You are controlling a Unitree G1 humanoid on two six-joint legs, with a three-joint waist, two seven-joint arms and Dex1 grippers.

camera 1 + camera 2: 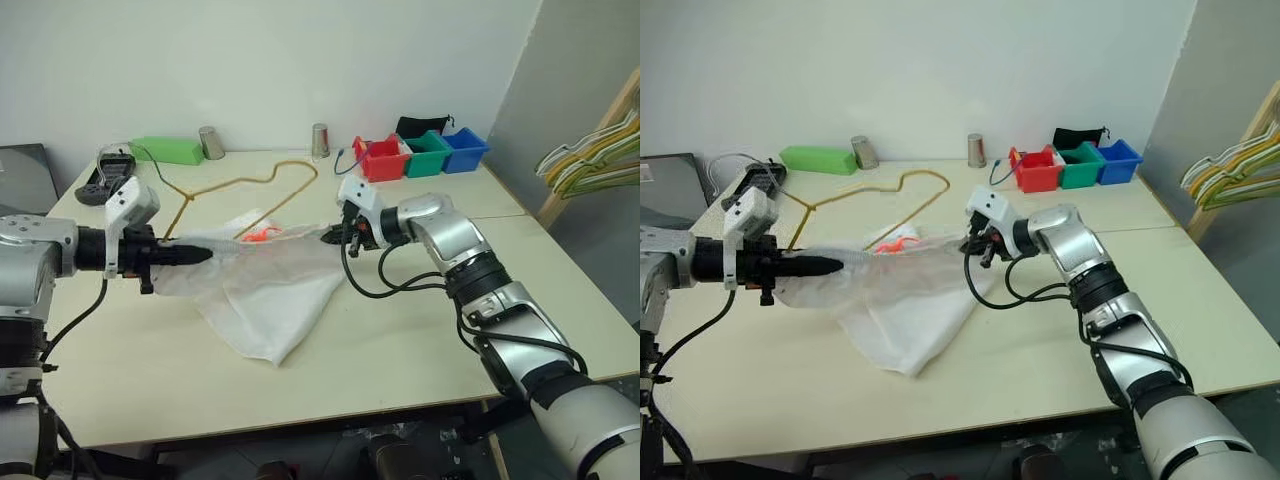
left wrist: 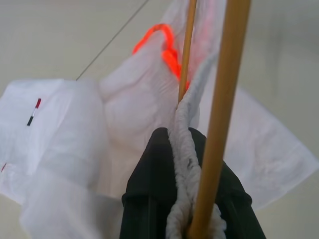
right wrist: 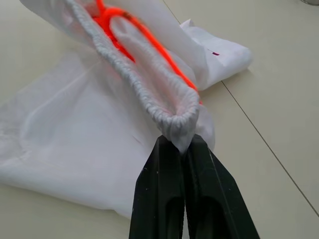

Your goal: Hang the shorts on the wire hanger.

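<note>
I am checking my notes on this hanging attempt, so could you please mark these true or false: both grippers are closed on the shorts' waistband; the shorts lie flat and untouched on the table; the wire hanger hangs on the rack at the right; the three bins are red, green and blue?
1. Both grippers are closed on the waistband. True: the left gripper and the right gripper each pinch the shorts there.
2. The shorts lie flat and untouched. False: they are stretched between the grippers, sagging to the table.
3. The wire hanger hangs on the rack. False: it lies on the table, by the left gripper.
4. The bins are red, green and blue. True.
</note>
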